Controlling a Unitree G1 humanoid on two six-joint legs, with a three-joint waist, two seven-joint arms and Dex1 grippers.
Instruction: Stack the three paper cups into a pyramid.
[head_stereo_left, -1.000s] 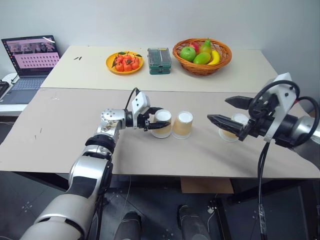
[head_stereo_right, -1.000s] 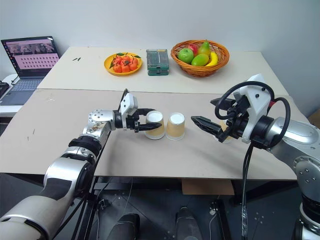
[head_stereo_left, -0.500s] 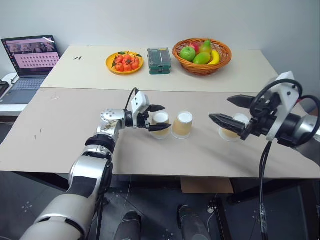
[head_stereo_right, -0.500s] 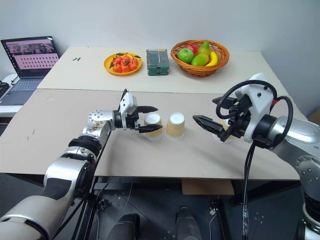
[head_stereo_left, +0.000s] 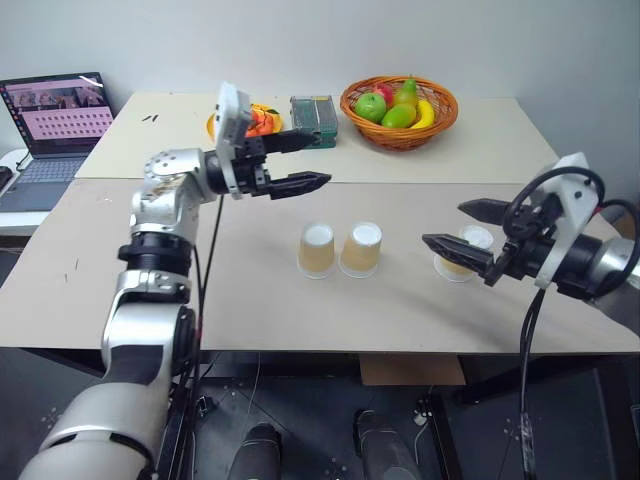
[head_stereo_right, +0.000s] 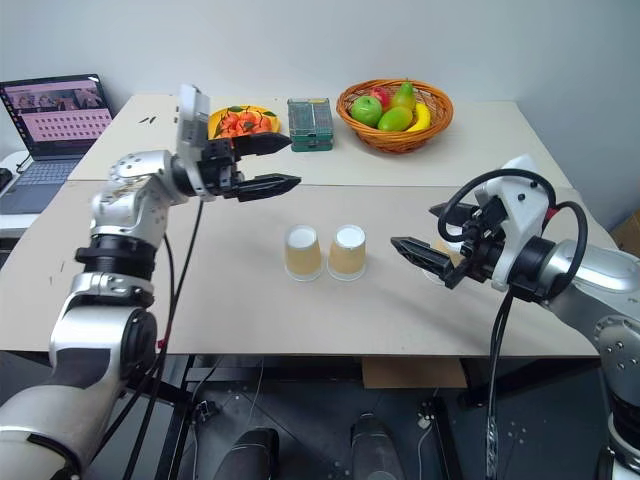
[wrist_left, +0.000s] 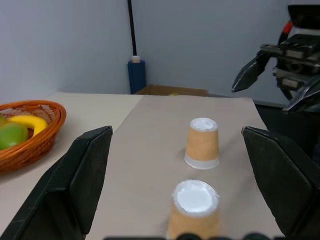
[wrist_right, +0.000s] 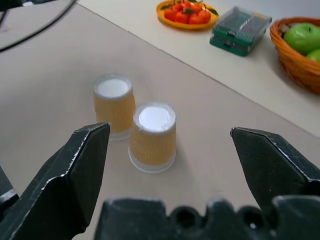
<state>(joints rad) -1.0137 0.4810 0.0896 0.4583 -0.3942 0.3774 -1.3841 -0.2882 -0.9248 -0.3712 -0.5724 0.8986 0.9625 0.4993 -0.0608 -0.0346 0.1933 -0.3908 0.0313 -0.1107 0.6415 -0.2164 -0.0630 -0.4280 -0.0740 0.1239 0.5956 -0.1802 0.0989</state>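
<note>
Two tan paper cups stand upside down, side by side and touching, at the middle of the table: the left cup and the right cup. My left gripper hangs open well above and behind them, pointing right, with nothing in it. The third cup stands upside down to the right, partly hidden by my right gripper, which is open and empty and points at the pair. The right wrist view shows the pair between its spread fingers. No cup rests on another.
On the far table stand an orange plate of tangerines, a green box and a wicker fruit basket. A laptop sits at the far left. The table's front edge runs well below the cups.
My left gripper let go of the left cup, opened wide, then rose high. The cup stays beside its neighbour. My right gripper barely moved.
</note>
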